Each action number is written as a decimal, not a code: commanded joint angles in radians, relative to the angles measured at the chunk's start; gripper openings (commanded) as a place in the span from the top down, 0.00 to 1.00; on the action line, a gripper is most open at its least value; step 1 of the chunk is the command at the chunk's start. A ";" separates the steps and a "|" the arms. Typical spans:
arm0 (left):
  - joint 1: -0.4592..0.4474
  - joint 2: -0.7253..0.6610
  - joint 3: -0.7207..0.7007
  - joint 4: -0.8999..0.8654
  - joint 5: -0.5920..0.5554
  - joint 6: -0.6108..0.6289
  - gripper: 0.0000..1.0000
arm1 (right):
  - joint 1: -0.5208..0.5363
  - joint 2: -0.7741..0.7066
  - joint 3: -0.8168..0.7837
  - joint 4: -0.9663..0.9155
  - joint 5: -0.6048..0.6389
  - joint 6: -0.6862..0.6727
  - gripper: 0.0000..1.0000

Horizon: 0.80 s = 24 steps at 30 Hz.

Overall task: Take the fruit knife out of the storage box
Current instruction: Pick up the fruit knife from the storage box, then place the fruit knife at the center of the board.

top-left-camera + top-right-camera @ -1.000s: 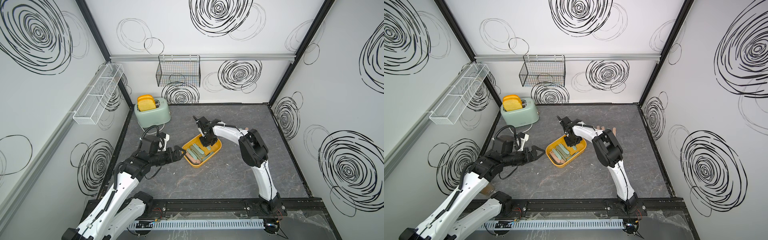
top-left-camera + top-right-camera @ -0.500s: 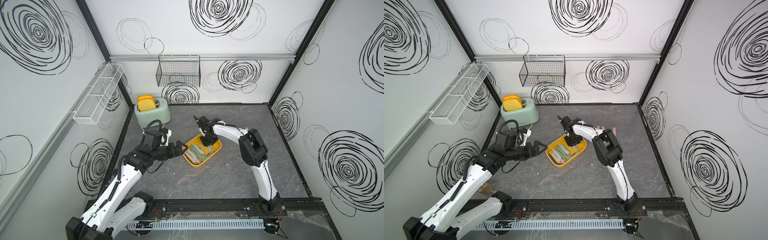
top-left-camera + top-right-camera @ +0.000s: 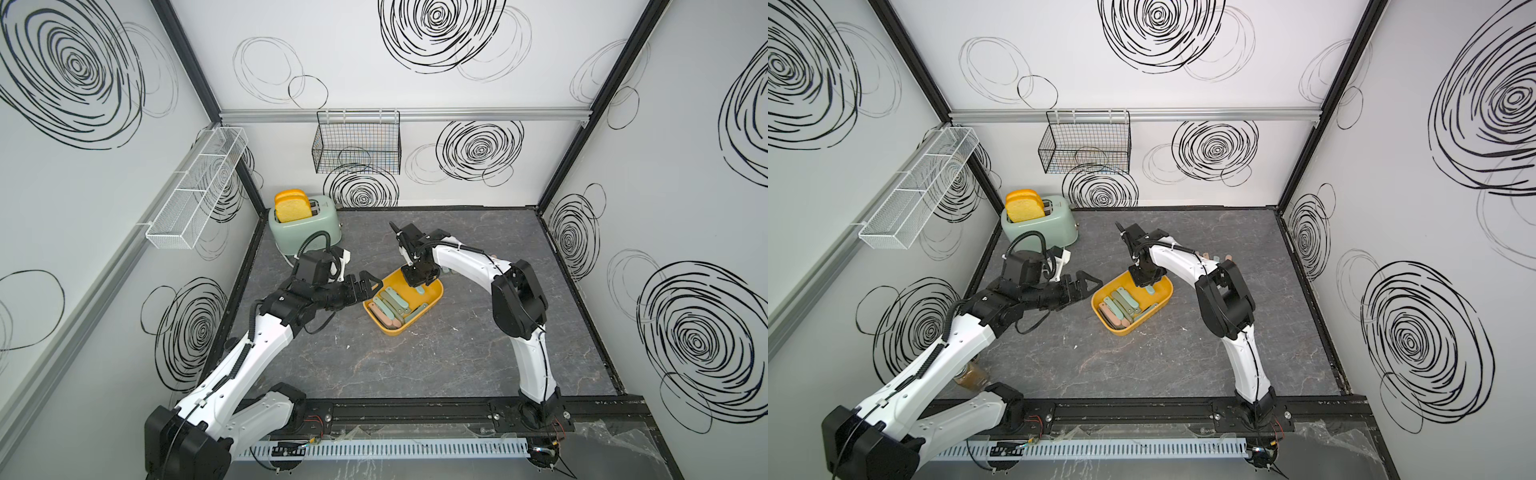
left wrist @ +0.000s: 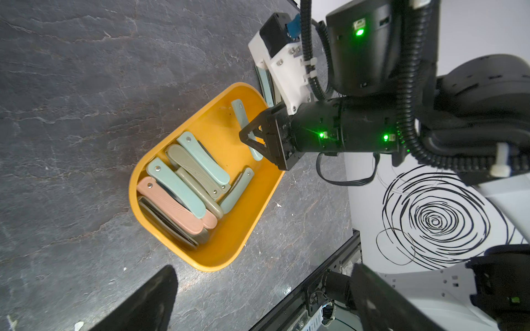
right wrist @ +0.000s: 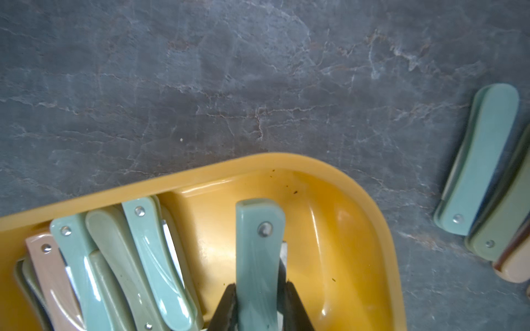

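Fruit knife [image 5: 258, 246]: we see a pale green folded one clamped between the right gripper's [image 5: 259, 286] jaws, at the storage box's [image 5: 286, 162] bare end (others lie stacked beside it).
Left gripper [image 3: 369, 283]: jaws spread wide, holding nothing, just beside the box's rim.

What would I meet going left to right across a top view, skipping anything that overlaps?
white mesh basket → toaster → storage box → right arm's elbow
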State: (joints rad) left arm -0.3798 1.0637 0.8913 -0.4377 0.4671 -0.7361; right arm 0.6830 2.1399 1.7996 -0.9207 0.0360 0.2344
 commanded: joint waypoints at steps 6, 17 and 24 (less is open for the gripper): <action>-0.076 0.121 0.101 0.140 -0.035 -0.048 0.02 | -0.052 -0.054 0.140 -0.082 -0.019 0.013 0.76; -0.091 0.355 0.265 0.195 -0.016 -0.026 0.02 | -0.194 0.103 0.345 -0.118 -0.054 0.006 0.76; -0.091 0.462 0.328 0.228 0.006 -0.029 0.02 | -0.225 0.223 0.396 -0.100 -0.078 0.024 0.78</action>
State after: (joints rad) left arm -0.4713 1.5028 1.1763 -0.2676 0.4549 -0.7673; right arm 0.4583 2.3314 2.1807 -0.9886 -0.0170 0.2405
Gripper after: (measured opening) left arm 0.979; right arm 0.247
